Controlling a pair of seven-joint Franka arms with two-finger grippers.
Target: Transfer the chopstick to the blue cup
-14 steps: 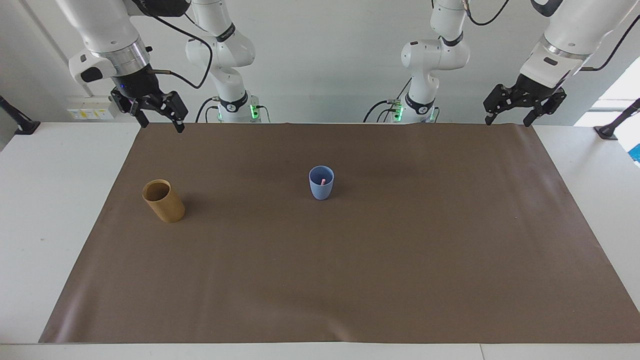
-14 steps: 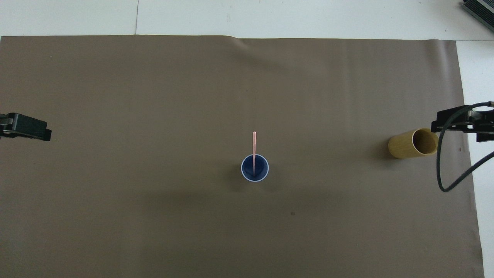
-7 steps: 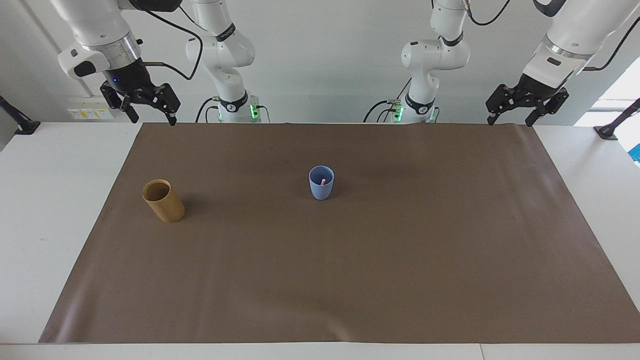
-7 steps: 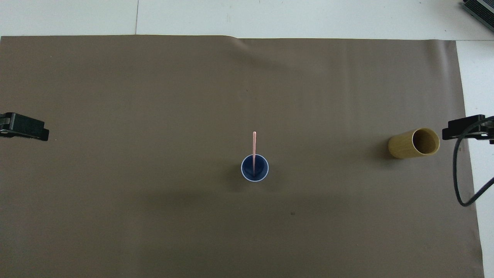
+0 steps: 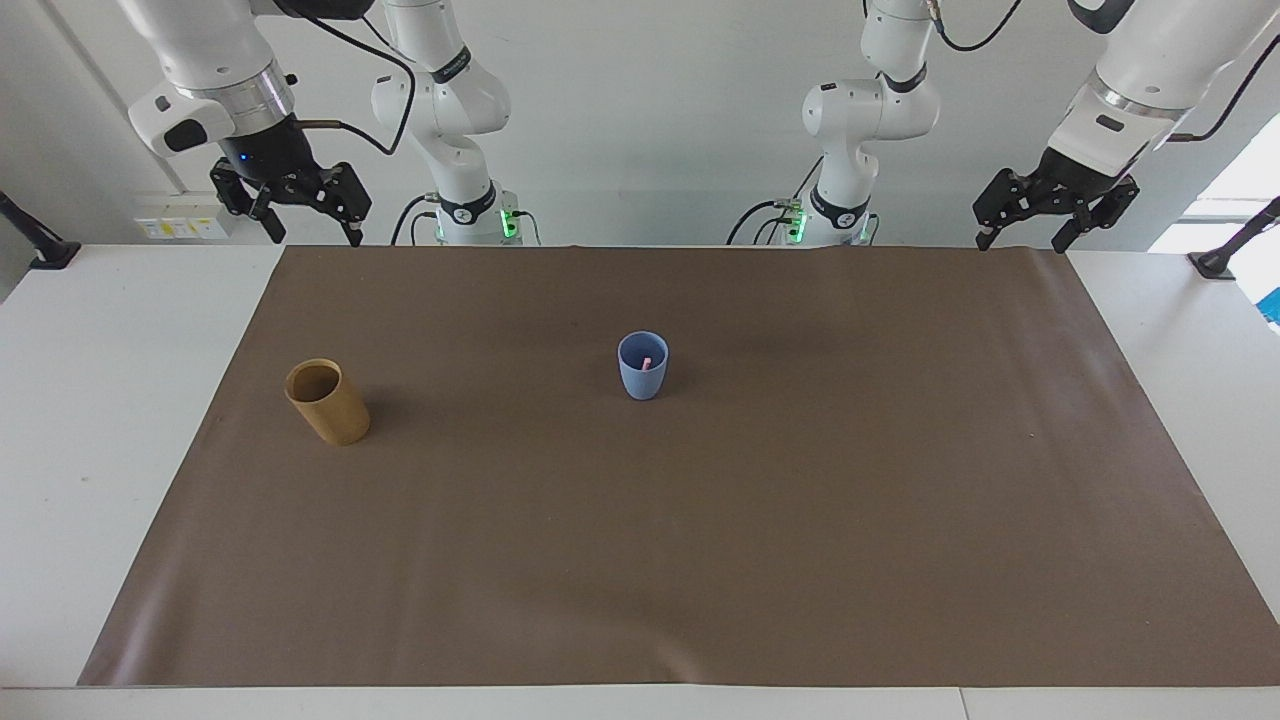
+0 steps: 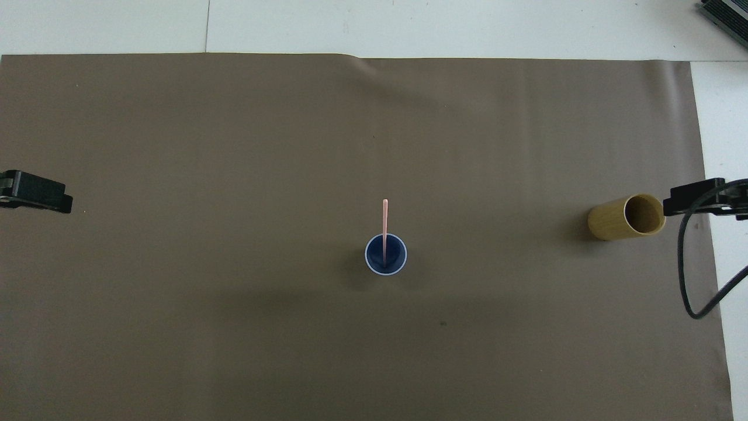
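The right pincer [image 5: 312, 216] has hardly moved.

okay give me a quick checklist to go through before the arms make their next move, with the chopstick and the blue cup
1. Chopstick is inside the blue cup: ok.
2. Blue cup stands upright on the brown mat: ok.
3. Left hand is open, empty and raised at its own end of the table: ok.
4. Right hand is open, empty and raised at its own end: ok.
5. Tan cup stands apart from the blue cup, toward the right arm's end, nothing showing in it: ok.
6. Chopstick's lower end rests on the cup's bottom: cannot tell.
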